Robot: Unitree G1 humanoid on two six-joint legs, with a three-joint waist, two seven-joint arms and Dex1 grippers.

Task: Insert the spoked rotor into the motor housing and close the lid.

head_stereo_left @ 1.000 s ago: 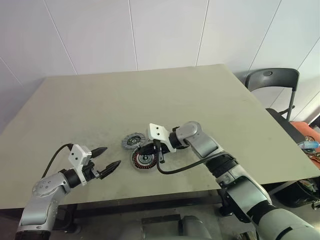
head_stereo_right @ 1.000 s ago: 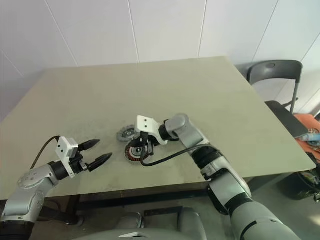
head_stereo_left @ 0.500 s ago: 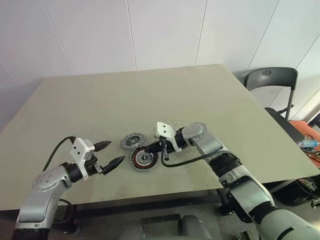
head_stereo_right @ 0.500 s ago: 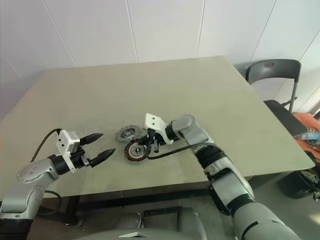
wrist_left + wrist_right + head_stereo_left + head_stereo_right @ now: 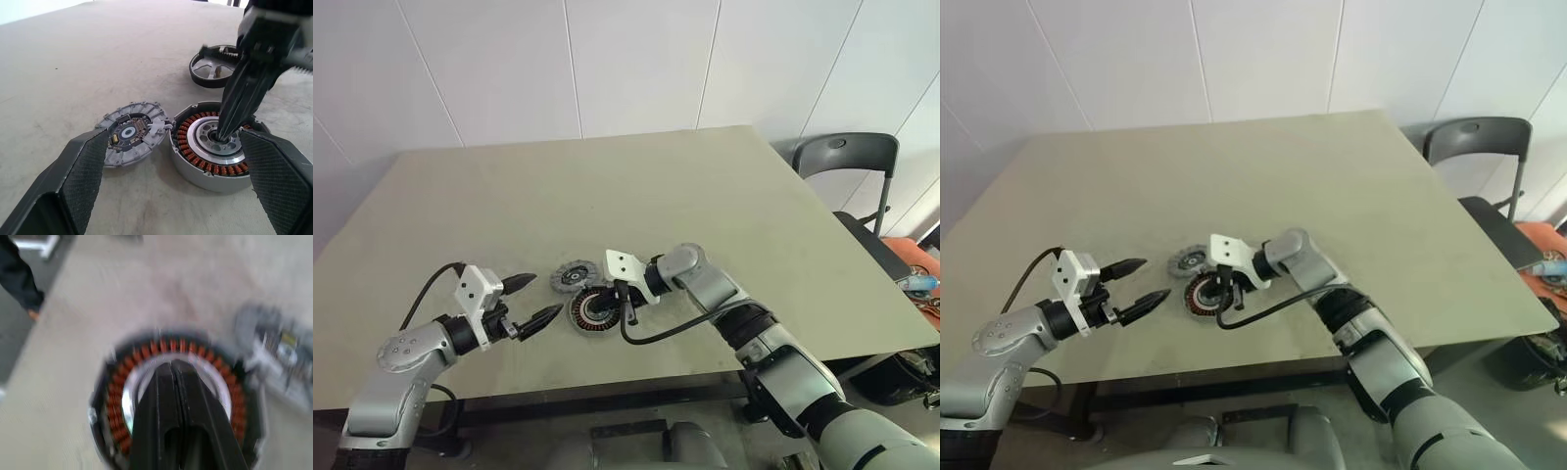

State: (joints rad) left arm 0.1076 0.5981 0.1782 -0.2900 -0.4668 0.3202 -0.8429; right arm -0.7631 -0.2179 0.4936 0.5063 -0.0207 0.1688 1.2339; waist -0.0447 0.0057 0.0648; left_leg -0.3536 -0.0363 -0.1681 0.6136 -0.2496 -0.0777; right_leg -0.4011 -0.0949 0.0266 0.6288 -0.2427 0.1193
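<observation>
A: Where is the motor housing (image 5: 215,147) seen?

B: It is set flat on the table (image 5: 705,196), copper windings upward, with the notched lid (image 5: 131,132) lying just beside it. The spoked rotor (image 5: 215,71) is seen on the table near the housing, on its far side in the left wrist view.

A: And the claws?

B: The right gripper (image 5: 222,133) is pressed together, its tips lowered into the housing's silvery centre. The left gripper (image 5: 536,301) is held spread wide, empty, near the parts and pointed at them.
</observation>
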